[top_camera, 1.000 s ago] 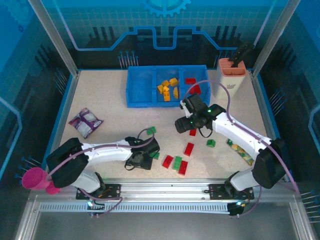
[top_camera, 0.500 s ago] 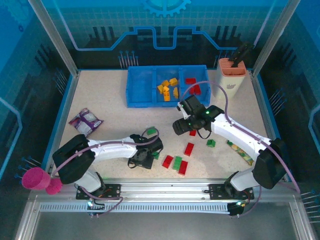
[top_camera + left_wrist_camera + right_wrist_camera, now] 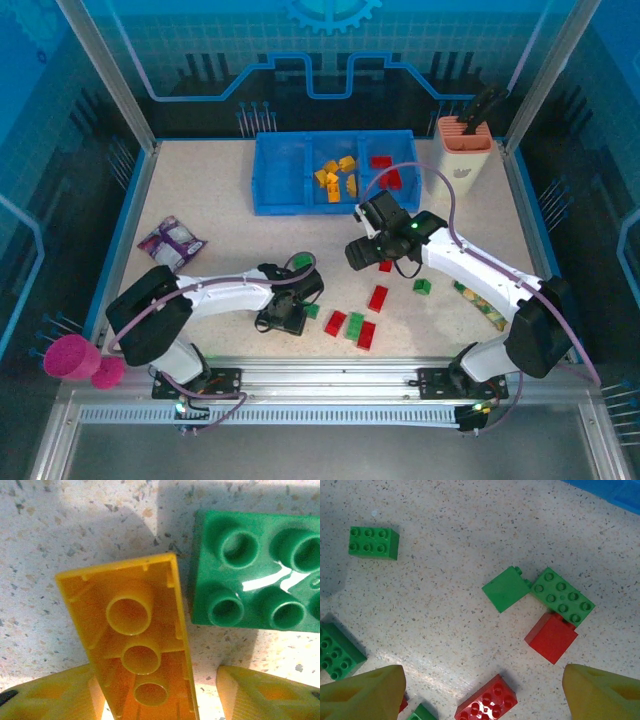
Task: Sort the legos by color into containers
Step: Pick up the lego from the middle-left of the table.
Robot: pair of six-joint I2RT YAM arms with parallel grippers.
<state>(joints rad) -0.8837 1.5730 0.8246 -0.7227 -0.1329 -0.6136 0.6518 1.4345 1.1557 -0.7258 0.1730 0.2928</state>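
Where the left claw [image 3: 157, 690] straddles an upturned yellow brick [image 3: 130, 625] by the table's [image 3: 200, 200] near edge, we note jaws narrow, one finger [image 3: 265, 695] clear, right claw [image 3: 481, 676] wide, bin [image 3: 278, 180] at far edge.

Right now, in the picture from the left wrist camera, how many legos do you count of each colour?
yellow lego: 1
green lego: 1
Total: 2
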